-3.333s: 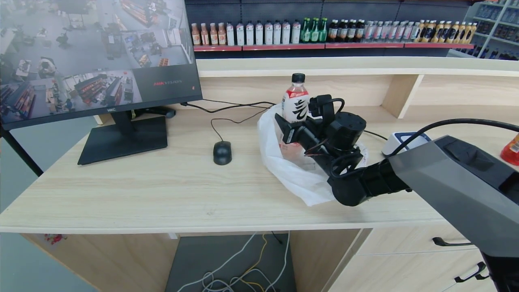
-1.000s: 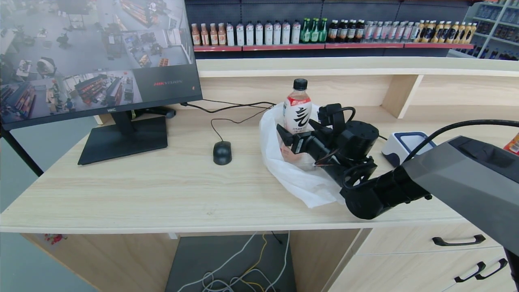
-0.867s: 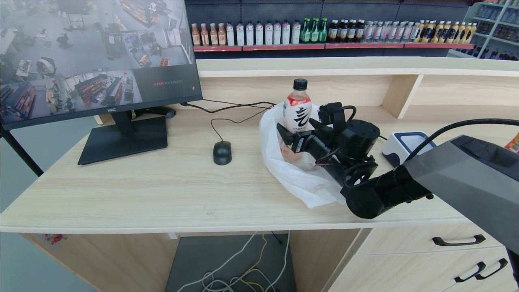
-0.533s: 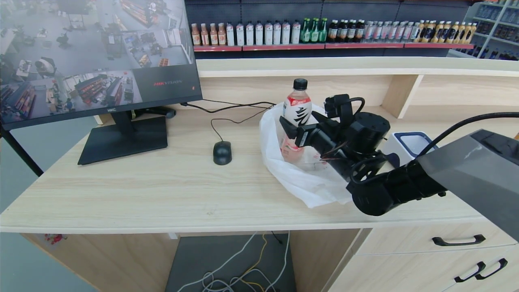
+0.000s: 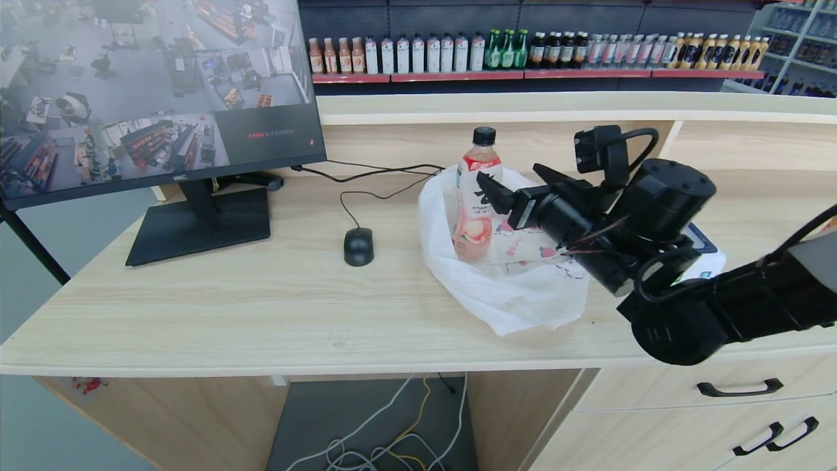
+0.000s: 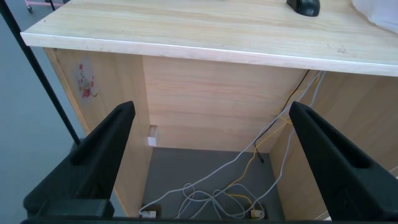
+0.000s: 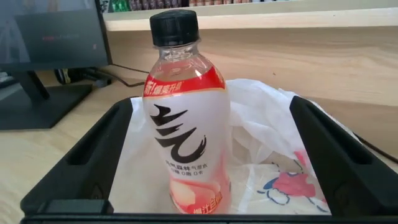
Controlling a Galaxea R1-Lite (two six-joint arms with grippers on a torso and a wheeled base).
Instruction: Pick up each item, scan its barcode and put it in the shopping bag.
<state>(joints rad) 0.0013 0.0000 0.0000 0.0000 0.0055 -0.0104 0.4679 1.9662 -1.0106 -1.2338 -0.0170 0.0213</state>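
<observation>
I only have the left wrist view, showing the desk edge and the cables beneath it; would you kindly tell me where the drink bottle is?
Observer: The clear plastic bottle with a black cap stands upright inside the white plastic shopping bag on the pale wooden counter.
Operator: Thank you. Is the right claw gripping it?
Observer: No. The right claw is open, and the right wrist view shows a gap on each side of the bottle.
Operator: And where is the scanner, if I may ask?
Observer: A white box-shaped scanner sits on the counter to the robot's right of the bag, mostly hidden behind the right arm.
</observation>
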